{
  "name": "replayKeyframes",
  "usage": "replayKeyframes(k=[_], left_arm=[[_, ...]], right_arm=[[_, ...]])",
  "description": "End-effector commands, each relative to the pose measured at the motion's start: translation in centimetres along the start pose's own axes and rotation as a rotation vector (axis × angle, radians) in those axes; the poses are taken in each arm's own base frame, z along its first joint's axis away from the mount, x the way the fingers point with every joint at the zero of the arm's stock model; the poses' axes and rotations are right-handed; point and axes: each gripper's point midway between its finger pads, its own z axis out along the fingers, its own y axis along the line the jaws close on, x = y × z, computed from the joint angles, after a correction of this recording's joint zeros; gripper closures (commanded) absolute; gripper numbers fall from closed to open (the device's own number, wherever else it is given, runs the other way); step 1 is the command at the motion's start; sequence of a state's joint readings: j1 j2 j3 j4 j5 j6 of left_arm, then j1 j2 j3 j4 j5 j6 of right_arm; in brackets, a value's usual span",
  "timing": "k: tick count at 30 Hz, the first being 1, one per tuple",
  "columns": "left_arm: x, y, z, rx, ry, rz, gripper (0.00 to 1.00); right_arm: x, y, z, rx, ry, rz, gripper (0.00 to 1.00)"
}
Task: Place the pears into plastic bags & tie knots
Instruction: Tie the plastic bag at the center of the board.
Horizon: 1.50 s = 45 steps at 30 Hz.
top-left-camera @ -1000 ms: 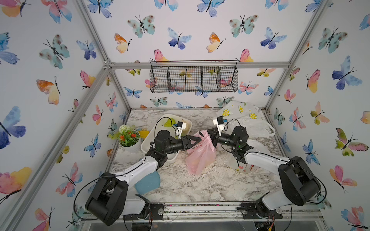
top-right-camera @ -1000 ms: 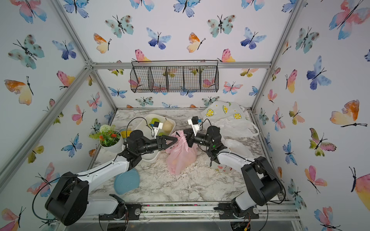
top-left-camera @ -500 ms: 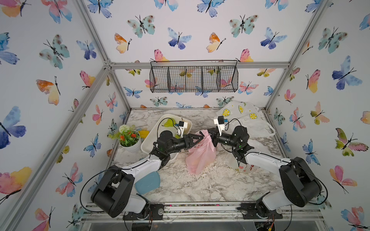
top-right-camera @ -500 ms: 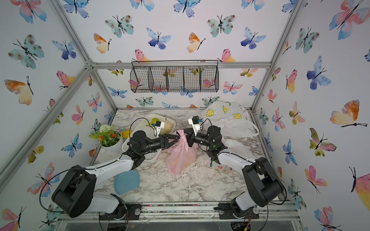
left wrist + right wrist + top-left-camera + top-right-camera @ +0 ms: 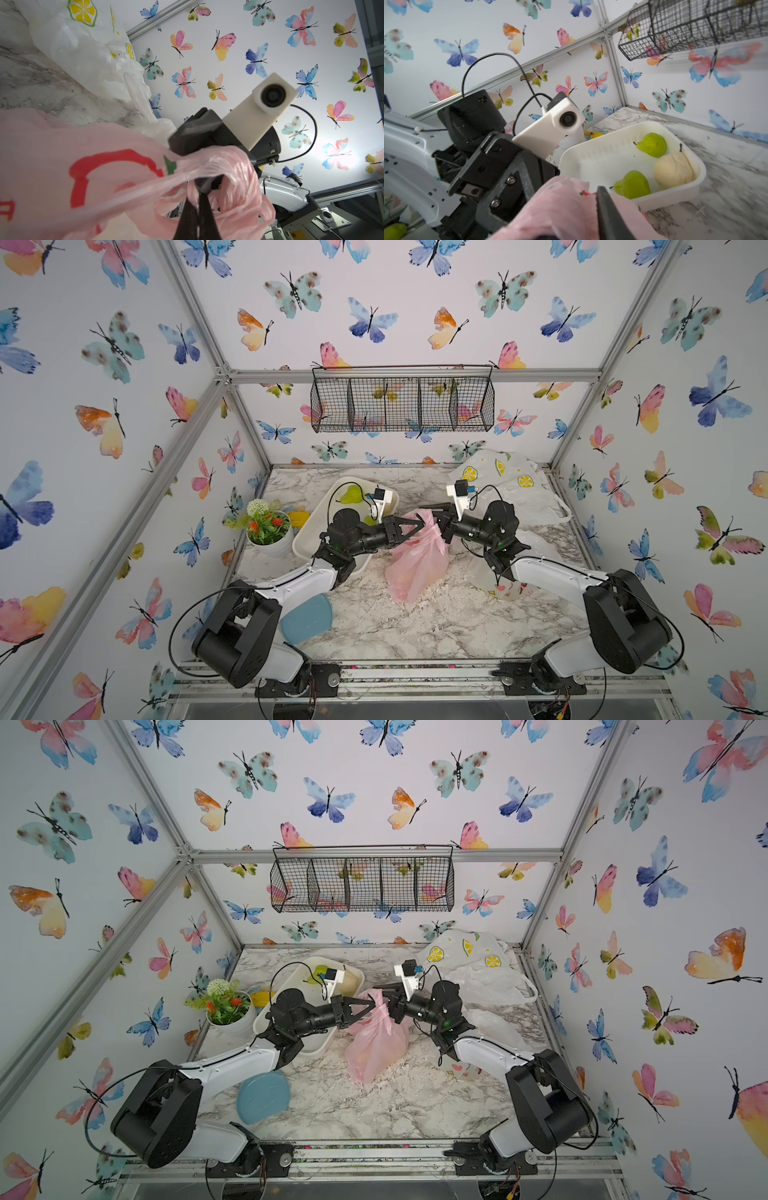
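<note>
We find pears (image 5: pixel 652 144) in the tray (image 5: pixel 670 196), left of the central bag (image 5: pixel 415 568); a second bag (image 5: pixel 498 477) fills the worktop's (image 5: pixel 415 626) back right corner.

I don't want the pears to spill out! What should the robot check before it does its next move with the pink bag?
1. Left end effector shut on the pink bag's handles: ok.
2. Right end effector open, jaws apart beside the bag's top: ok.
3. Handles tied tight: cannot tell; they look bunched and twisted.
4. Pink bag filled: cannot tell; the plastic blurs what's inside.
5. Tray emptied: not ok; a green pear, a second green pear and a cream pear lie in it.
</note>
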<state>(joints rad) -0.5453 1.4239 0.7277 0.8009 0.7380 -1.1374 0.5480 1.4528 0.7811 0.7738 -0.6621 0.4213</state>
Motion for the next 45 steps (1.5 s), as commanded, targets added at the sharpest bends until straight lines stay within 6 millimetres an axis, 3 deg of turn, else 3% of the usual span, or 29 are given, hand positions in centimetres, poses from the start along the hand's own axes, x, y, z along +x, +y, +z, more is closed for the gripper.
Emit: replayKeyframes(k=[1,3,5,8,11,14,18,23,26,32,38,41,45], left_arm=[[-1.3,-0.9,-1.2,-0.002,-0.024,0.065,0.97],[-1.7,-0.8,-1.5,-0.012,-0.018,0.083,0.99],[-1.9,-0.9,-1.5,-0.014,-0.009,0.105,1.0],[-2.2,-1.2,-1.3,-0.007,0.003,0.122,1.0],[-2.5,-1.1,-1.1,-0.008,0.001,0.127,1.0],[-2.7,-1.1,-1.0,-0.009,0.002,0.132,1.0],[-2.8,-1.1,-1.0,-0.014,0.002,0.138,1.0],[-2.8,-1.1,-1.0,-0.021,0.0,0.142,1.0],[-2.9,-1.1,-0.9,-0.021,0.0,0.146,1.0],[-2.8,-1.3,-1.0,-0.019,0.006,0.15,1.0],[-3.1,-1.2,-1.6,-0.042,0.0,0.176,1.0],[-4.3,-1.0,-3.6,-0.079,-0.023,0.194,1.0],[-5.3,1.7,-7.7,-0.26,-0.02,0.223,1.0]], right_arm=[[-0.5,-1.9,-2.0,0.18,0.044,0.041,0.59],[0.7,-3.2,-3.4,0.295,0.155,0.083,0.56],[2.5,-3.4,-4.8,0.364,0.289,0.128,0.56],[3.8,-2.1,-6.6,0.4,0.425,0.227,0.55],[3.0,-0.1,-7.7,0.393,0.504,0.296,0.54],[1.1,2.3,-7.7,0.331,0.503,0.326,0.48],[-1.1,4.1,-7.4,0.296,0.486,0.312,0.39],[0.3,6.1,-5.5,0.264,0.578,0.271,0.33],[0.8,6.0,-4.6,0.28,0.601,0.247,0.33],[1.4,5.0,-4.6,0.318,0.617,0.217,0.48],[0.7,4.7,-5.1,0.353,0.587,0.196,0.8],[1.6,4.0,-6.3,0.403,0.622,0.19,0.91],[4.1,0.6,-9.9,0.55,0.708,0.228,0.97]])
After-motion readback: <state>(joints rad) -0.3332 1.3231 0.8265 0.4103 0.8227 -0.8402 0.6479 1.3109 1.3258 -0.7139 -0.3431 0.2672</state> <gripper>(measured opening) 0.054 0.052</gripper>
